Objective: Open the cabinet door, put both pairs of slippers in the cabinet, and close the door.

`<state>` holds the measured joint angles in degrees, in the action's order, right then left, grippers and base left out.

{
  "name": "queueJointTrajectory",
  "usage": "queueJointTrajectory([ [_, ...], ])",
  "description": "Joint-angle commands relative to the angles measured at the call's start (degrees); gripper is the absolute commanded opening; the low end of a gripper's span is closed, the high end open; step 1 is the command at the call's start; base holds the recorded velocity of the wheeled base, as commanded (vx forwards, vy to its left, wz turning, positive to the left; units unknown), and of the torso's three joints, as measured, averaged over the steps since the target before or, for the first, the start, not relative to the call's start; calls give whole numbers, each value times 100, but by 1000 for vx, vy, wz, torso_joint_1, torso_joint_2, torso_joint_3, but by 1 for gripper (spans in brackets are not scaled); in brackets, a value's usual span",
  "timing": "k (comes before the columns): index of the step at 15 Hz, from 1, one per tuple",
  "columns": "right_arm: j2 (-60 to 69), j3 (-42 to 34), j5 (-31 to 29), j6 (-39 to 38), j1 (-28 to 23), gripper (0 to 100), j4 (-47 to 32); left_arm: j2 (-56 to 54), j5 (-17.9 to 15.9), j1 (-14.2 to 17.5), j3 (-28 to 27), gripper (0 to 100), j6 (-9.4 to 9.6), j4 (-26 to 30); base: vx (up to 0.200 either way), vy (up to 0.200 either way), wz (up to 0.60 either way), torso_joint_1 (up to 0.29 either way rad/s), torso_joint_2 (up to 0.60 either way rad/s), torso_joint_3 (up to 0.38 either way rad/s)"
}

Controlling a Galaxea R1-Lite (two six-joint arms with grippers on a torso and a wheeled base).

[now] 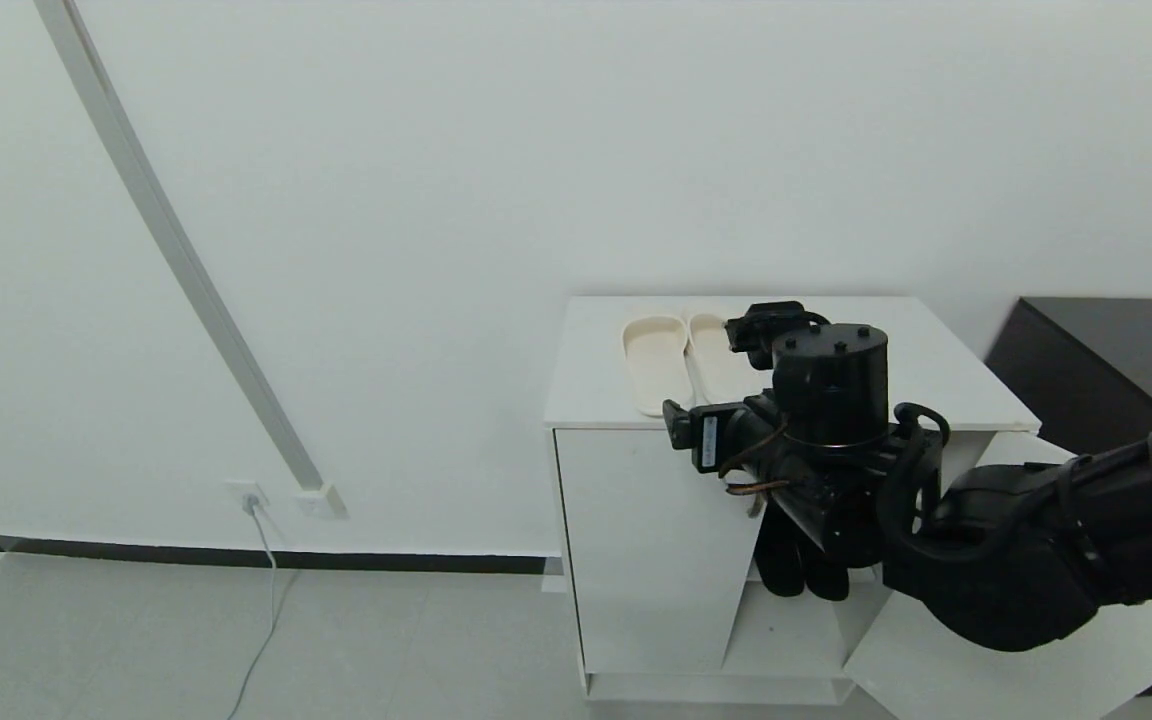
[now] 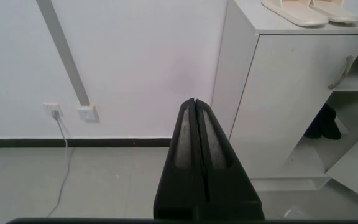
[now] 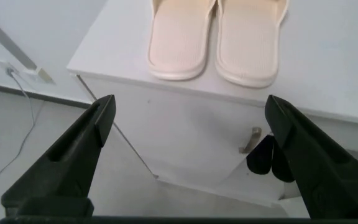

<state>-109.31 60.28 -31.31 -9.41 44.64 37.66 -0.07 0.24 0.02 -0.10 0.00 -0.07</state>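
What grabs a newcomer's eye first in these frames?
A pair of cream slippers lies side by side on top of the white cabinet. The black right arm crosses in front of the cabinet, and the right gripper is open close to that pair. Lower down, black slippers sit on a shelf in the cabinet's open compartment.

Textured matt slippers (image 3: pixel 182 43), smooth matt cabinet (image 1: pixel 656 560)

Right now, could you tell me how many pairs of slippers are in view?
2. The cream pair lies on top of the cabinet; the black pair stands on a shelf inside it, partly hidden by the arm.
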Motion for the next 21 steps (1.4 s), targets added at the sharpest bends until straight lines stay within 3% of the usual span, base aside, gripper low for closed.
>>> queueJointTrajectory([
  [1, -55, 27, 2, 1, 1, 100, 5, 7, -7, 6, 1, 0, 0, -1, 200, 0, 0, -2, 2, 2],
  [10, -618, 27, -86, -17, -122, 100, 400, 7, -7, 6, 1, 0, 26, 7, 200, 0, 0, 5, 1, 1],
  [14, -1162, 379, -60, 1, -377, 100, 638, 7, -7, 6, 1, 0, 26, -1, 0, 0, 0, 0, 0, 0],
  [21, -1997, 1636, -7, 185, -623, 100, 594, 7, 11, -2, 1, 0, 9, -1, 0, 0, 0, 0, 0, 0],
])
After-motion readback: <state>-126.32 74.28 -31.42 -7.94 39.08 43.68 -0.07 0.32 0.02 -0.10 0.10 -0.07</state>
